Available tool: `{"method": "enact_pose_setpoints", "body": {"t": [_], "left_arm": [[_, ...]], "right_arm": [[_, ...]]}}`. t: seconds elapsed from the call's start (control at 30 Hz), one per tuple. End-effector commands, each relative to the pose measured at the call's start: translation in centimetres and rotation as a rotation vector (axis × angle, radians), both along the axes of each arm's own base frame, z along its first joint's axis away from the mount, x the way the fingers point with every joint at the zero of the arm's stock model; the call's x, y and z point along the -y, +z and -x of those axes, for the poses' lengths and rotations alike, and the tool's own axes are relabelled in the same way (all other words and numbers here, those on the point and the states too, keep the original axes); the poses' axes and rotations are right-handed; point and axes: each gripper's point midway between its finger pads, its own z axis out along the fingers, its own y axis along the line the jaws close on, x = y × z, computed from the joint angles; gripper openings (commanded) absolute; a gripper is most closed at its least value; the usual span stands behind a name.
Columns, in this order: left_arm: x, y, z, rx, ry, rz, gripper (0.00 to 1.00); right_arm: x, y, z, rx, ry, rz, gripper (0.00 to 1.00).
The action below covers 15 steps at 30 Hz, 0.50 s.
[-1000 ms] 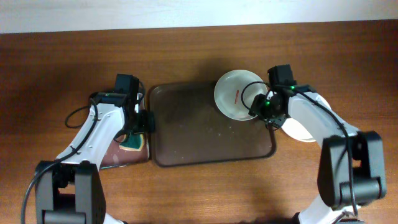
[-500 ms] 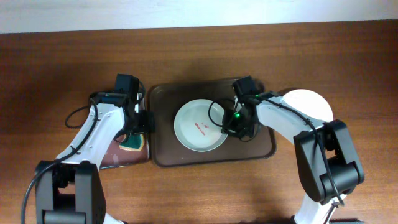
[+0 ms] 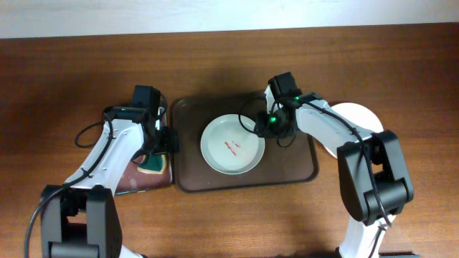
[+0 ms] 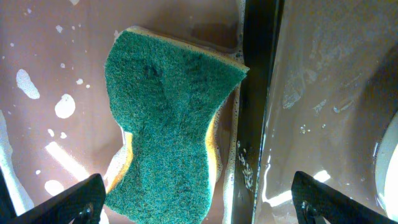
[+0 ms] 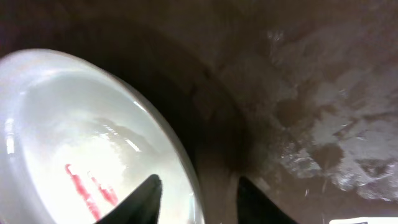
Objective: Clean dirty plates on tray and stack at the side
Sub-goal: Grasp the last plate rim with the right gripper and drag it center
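My right gripper (image 5: pixel 199 194) stands narrowly open, astride the rim of the red-smeared plate (image 3: pixel 232 144), which lies in the brown tray (image 3: pixel 192 170) on the wooden table (image 3: pixel 215 64). My left gripper (image 4: pixel 199 202) is spread wide above the green sponge (image 4: pixel 168 124) in its wet sponge tray (image 4: pixel 50 74). A white plate (image 3: pixel 358 118) lies just right of the brown tray.

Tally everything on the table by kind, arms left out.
Plates: 2 (smeared plate on the brown tray, white plate beside it)
Trays: 2 (brown tray, sponge tray)
Sponges: 1 (sponge)
Total: 5
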Motion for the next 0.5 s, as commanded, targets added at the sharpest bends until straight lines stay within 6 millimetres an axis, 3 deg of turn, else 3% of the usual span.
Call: {"method": "enact_pose_setpoints", "body": {"t": [0.0, 0.07, 0.23, 0.47], "left_arm": [[-0.1, 0.5, -0.2, 0.015, 0.004, 0.005, 0.94], [-0.1, 0.5, -0.2, 0.015, 0.004, 0.005, 0.94], [-0.1, 0.5, -0.2, 0.013, 0.004, 0.005, 0.94], [-1.3, 0.8, -1.2, 0.067, 0.102, -0.052, 0.85]], "right_arm": [[0.0, -0.9, 0.2, -0.01, 0.015, 0.023, 0.19], [0.2, -1.0, 0.4, -0.033, -0.016, 0.022, 0.04], [1.0, -1.5, 3.0, -0.231, -0.264, 0.03, 0.04], [1.1, -1.6, 3.4, -0.244, -0.262, 0.037, 0.04]]}}
